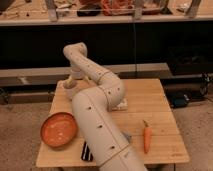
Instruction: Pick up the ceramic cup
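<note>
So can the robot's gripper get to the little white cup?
Probably yes. The gripper hangs open right over the ceramic cup at a far corner of the table, and nothing seems to sit between them. The orange bowl and the carrot lie well away.

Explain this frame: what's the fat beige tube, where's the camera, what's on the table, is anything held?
The beige tube is a robot arm, seen by one camera looking down along it onto a wooden table. It ends in a two-finger claw, open, at the table's far left corner, right over a small cream ceramic cup. The cup appears to stand on the table; nothing is held. Also there: an orange bowl near left, a carrot near right, and a dark flat item at the front edge.
</note>
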`<state>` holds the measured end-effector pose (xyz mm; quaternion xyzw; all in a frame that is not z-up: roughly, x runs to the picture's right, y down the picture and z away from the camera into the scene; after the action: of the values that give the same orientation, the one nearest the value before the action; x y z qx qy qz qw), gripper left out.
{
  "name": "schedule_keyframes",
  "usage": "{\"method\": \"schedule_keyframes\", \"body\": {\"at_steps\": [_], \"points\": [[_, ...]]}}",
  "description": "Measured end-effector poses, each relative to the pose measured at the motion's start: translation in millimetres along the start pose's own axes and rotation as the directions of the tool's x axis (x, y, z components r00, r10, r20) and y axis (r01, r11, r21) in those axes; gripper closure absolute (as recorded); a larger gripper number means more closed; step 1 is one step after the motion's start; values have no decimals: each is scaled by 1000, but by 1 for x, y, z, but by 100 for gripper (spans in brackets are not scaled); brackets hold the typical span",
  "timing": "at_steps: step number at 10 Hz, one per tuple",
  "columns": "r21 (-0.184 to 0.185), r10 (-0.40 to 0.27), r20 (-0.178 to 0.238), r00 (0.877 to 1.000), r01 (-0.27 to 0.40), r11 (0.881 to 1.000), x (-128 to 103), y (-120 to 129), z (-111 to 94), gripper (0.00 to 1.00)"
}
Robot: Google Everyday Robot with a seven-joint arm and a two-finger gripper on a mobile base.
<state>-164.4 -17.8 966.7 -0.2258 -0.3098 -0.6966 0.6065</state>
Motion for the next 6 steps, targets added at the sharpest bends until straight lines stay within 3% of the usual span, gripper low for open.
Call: {"method": "schedule_keyframes", "body": {"at_steps": [6], "points": [[-4,-11,1,1000,11,1000,-1,-2,0,20]]}}
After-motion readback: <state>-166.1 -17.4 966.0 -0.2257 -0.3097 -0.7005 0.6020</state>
